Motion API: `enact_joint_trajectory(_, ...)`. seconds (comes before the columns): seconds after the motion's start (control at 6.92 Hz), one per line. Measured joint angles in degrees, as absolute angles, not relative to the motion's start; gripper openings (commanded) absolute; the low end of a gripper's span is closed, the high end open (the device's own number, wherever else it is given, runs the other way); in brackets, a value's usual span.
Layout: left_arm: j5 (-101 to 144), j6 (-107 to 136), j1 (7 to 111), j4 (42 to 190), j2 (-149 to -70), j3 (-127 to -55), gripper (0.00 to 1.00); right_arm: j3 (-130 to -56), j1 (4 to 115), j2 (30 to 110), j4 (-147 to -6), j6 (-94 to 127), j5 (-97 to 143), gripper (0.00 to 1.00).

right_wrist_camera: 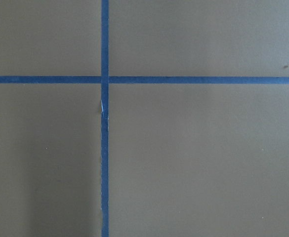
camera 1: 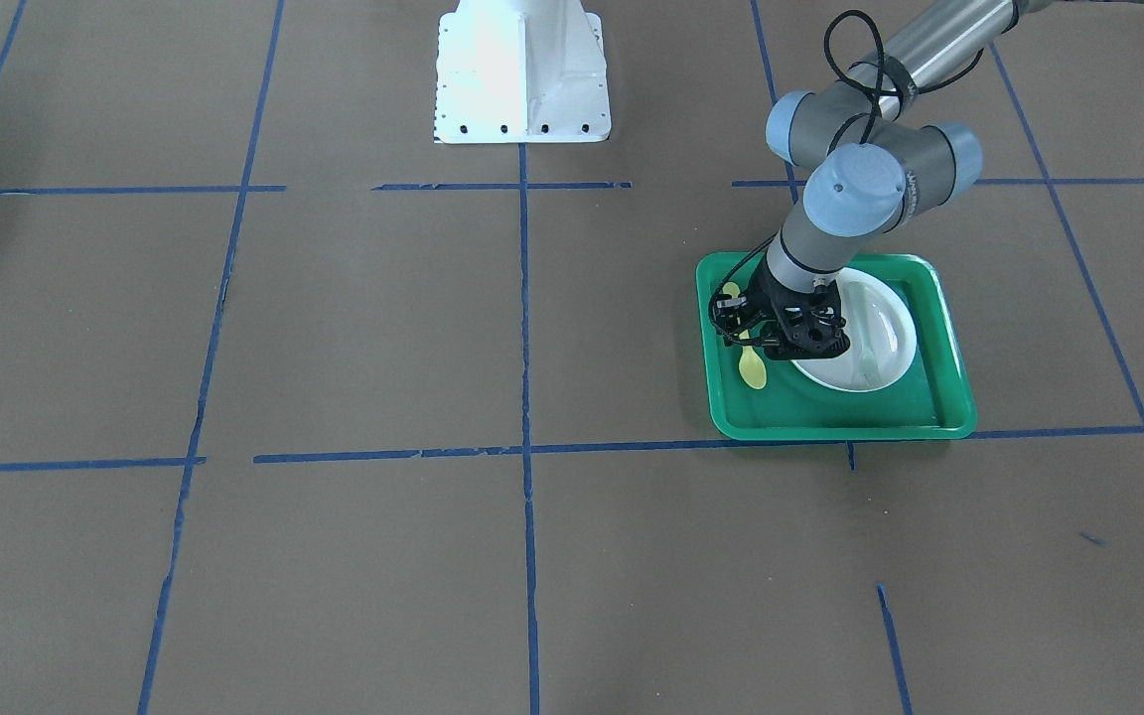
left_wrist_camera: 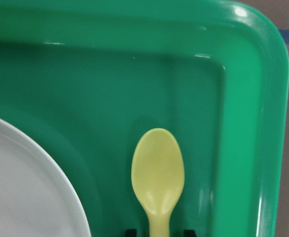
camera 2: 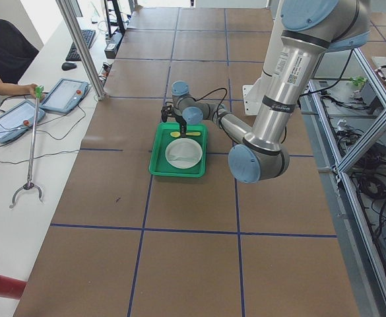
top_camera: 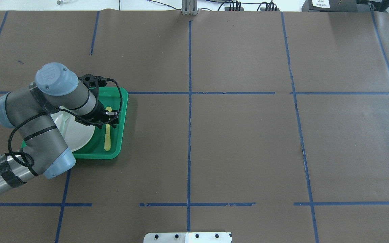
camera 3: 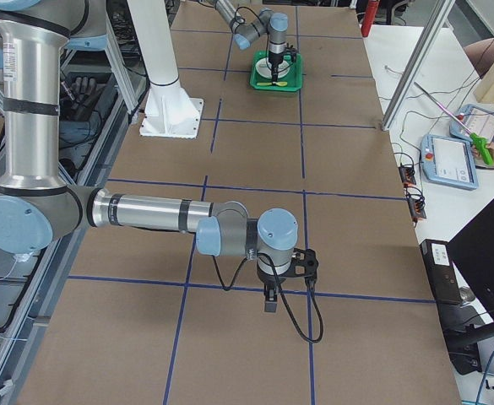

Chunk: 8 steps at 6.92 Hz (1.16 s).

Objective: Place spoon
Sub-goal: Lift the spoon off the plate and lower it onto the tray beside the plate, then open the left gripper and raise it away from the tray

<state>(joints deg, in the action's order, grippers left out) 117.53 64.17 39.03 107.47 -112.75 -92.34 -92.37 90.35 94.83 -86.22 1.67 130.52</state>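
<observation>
The yellow spoon (top_camera: 107, 136) lies flat on the floor of the green tray (top_camera: 122, 101), right of the white plate (top_camera: 76, 135). In the left wrist view its bowl (left_wrist_camera: 157, 170) points away from me. My left gripper (top_camera: 108, 118) hangs low over the spoon's handle. Its two fingertips (left_wrist_camera: 130, 231) show on either side of the handle with a gap, so it is open. In the front view the gripper (camera 1: 746, 336) covers the spoon's (camera 1: 753, 369) middle. My right gripper (camera 3: 268, 302) shows only in the exterior right view, far from the tray; I cannot tell its state.
A pale grey-green fork (camera 1: 868, 338) lies on the plate (camera 1: 890, 362). The tray's raised rim (left_wrist_camera: 272, 123) runs close to the spoon's right. The robot's white base (camera 1: 522, 74) stands mid-table. Blue tape lines cross the brown table.
</observation>
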Motion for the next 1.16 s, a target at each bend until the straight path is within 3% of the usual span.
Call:
enact_joint_trajectory(0.58, 117.13, 62.97, 45.15, 107.19, -112.48, -98.54, 0.7, -92.37, 90.35, 94.84, -86.22, 1.67, 130.5, 1.0)
enact_joint_trajectory(1.16, 123.95, 37.46, 61.57, 98.26, -106.98, -100.56, 0.96, -92.37, 90.35, 94.83, -86.22, 1.67, 130.52, 1.0)
